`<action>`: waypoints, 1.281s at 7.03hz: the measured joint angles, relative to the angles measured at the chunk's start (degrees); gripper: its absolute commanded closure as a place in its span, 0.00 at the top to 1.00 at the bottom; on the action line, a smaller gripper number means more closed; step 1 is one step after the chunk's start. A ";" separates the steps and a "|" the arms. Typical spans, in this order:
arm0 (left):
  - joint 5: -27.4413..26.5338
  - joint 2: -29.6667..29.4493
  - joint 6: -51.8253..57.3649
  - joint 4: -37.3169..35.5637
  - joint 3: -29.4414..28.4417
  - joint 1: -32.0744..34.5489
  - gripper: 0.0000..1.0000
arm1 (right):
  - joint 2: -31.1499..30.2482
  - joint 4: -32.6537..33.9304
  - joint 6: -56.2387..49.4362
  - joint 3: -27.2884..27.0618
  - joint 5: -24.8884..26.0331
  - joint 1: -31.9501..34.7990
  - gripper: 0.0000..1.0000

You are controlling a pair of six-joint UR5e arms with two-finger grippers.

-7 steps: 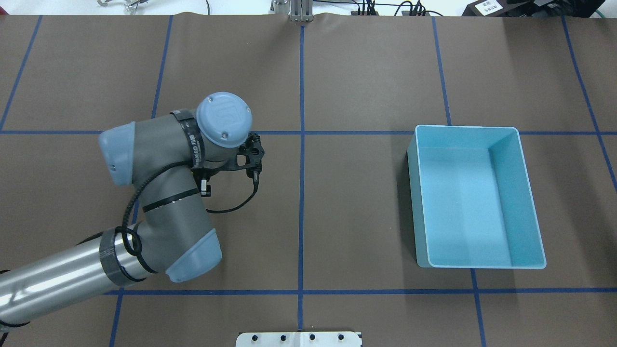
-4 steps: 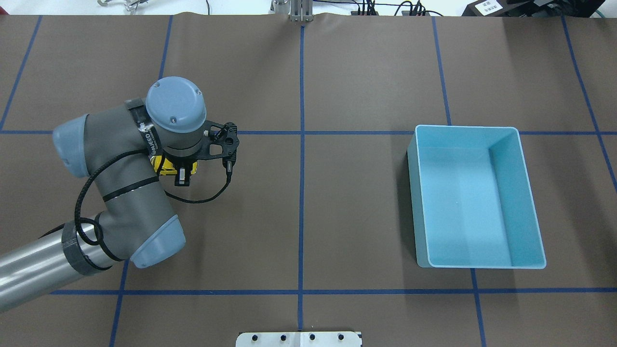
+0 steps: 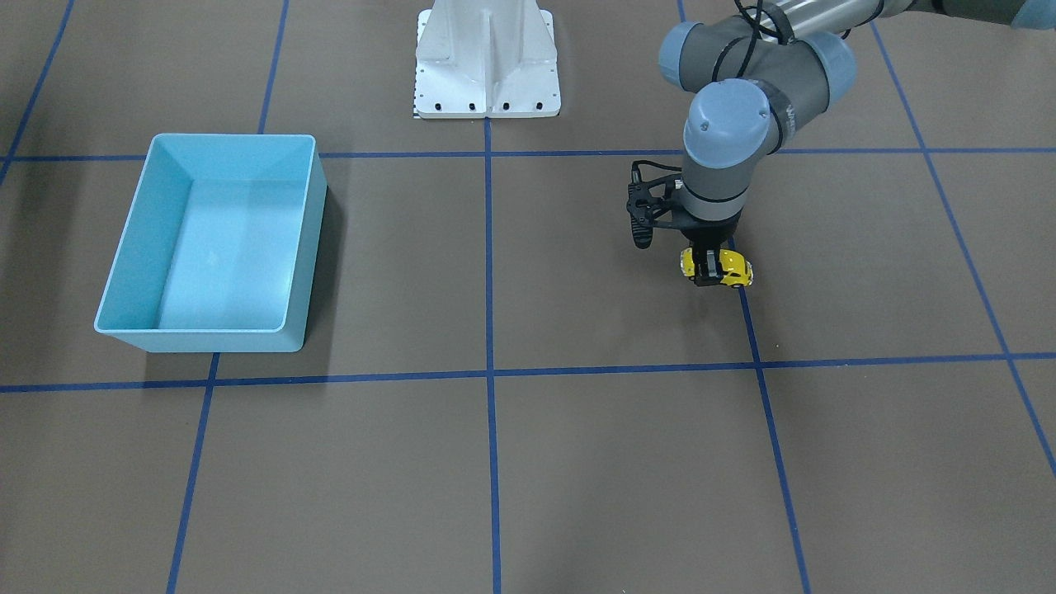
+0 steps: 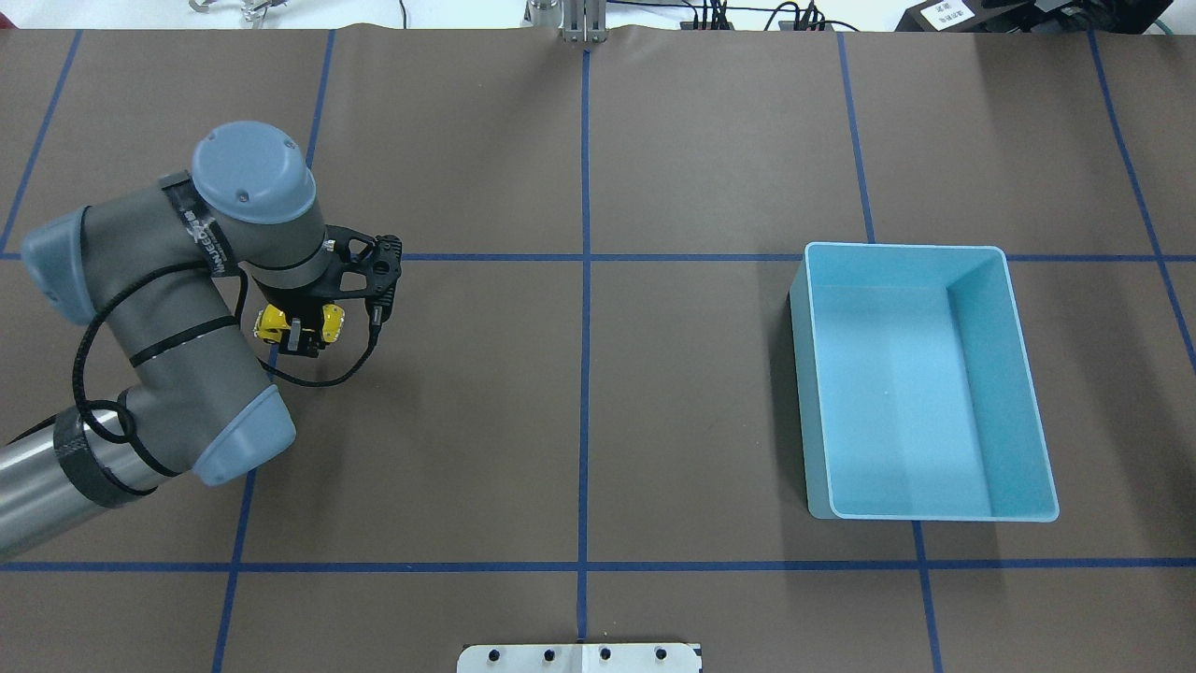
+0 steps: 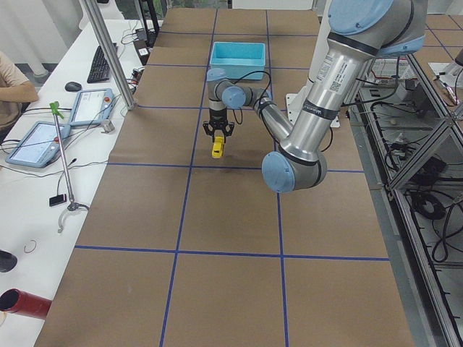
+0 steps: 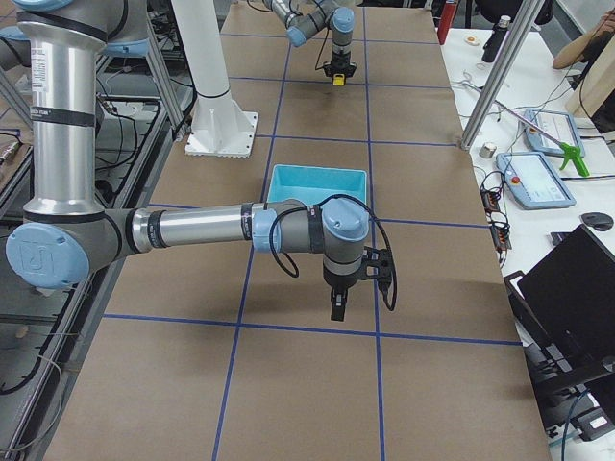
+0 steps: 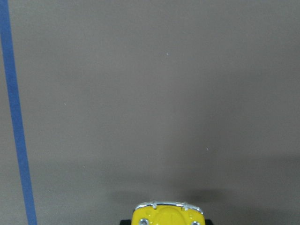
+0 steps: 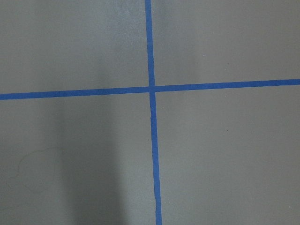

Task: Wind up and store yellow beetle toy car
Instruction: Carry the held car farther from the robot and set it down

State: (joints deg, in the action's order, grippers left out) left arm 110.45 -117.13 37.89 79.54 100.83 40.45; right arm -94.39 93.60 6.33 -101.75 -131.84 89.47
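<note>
– Since one second ago the left arm has travelled toward the left side of the overhead view. The yellow beetle toy car [image 3: 732, 269] has gone with it; at that time the wrist hid the car partly.

– Does the left gripper [image 3: 708, 272] hold the car now?

– Yes. Its jaws are closed on the two sides of the car, around the middle of the body. One dark finger [image 3: 703, 266] crosses the yellow side that faces the front camera. The other finger is behind the car.

– Where exactly is the car?

– It is low at the brown table [image 4: 654, 421], on the robot's left half, just beside a blue tape line [image 4: 241, 523]. Whether the wheels touch the table, I cannot tell. The left wrist camera sees only the yellow nose and the silvery bumper at its bottom edge.

– And the blue bin [image 4: 906, 247]?

– It stands on the other half of the table, well apart from the car.

– What about the right gripper [image 6: 335, 309]?

– It shows only in the right side view. It points down over the table, on the near side of the bin in that view. If it is open or closed, I cannot tell.
</note>
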 measured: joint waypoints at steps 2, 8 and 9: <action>0.29 2.78 -1.46 4.68 -0.14 0.85 0.00 | 0.00 0.00 0.00 0.00 0.00 0.00 1.00; 3.62 4.80 -3.77 10.45 -4.10 0.35 0.00 | 0.04 0.00 0.00 0.10 0.00 0.00 1.00; 3.83 4.84 -2.87 10.59 -4.25 0.29 0.00 | 0.02 0.00 0.00 0.08 -0.02 0.00 1.00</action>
State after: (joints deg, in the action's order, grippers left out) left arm 114.28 -112.29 35.03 90.13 96.58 40.74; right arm -94.37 93.60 6.33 -101.66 -131.86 89.47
